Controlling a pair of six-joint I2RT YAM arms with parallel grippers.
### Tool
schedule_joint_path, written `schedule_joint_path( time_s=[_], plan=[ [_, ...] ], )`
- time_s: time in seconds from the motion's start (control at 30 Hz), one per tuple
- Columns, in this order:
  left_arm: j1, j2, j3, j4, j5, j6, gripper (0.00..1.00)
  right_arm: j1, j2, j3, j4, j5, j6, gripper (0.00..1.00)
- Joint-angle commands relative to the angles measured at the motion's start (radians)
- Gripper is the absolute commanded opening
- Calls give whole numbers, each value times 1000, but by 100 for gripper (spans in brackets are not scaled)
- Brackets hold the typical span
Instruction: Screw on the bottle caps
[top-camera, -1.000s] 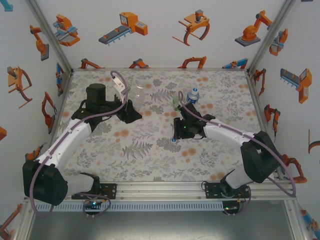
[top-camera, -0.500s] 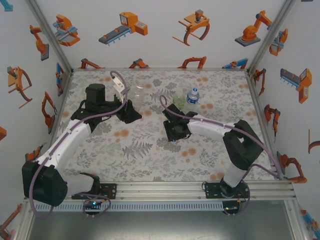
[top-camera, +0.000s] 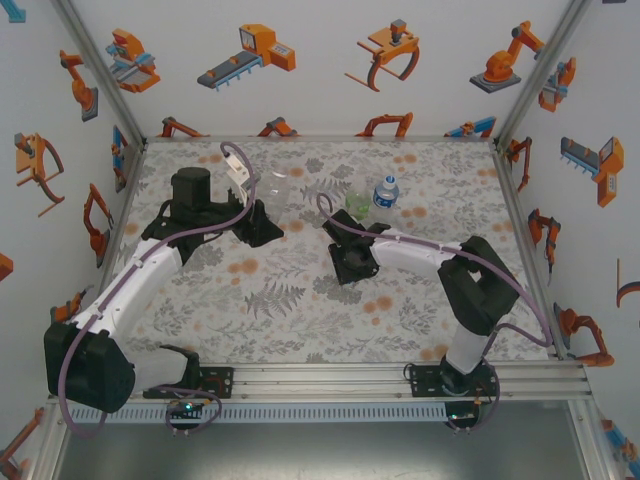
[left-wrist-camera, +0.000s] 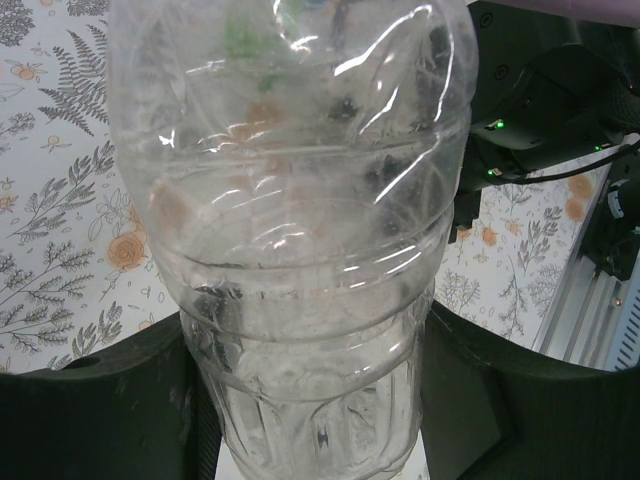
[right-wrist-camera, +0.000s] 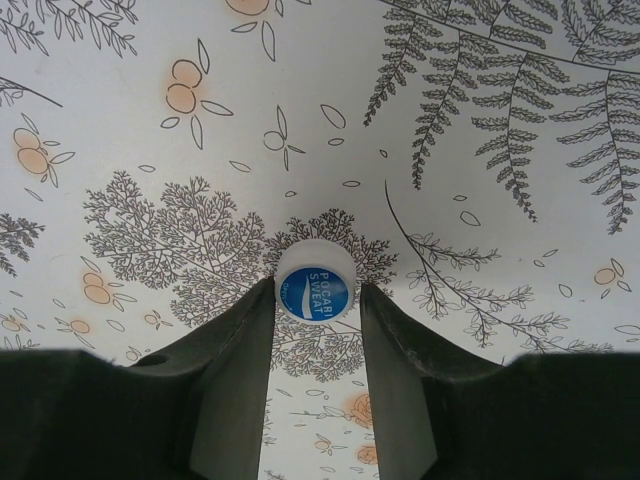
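Only readable thing here is on the white cap: its round blue top says "POCARI SWEAT" in white letters. The blue label on the bottle at the back is too small to make out.

Near tabletop lies open between the arms. Farther back, green bottle and blue-label bottle bar the way. A bottle cap fills the right pincer.
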Motion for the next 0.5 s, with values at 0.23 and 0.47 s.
schedule_joint_path(
  time_s=[0.23,0.47],
  plan=[
    [-4,-20,34,-12,7,21,0,7,18,39,-19,32,-23,38],
    [-5,-18,36,-12,8,21,0,8,26,42,-24,27,-24,36]
  ],
)
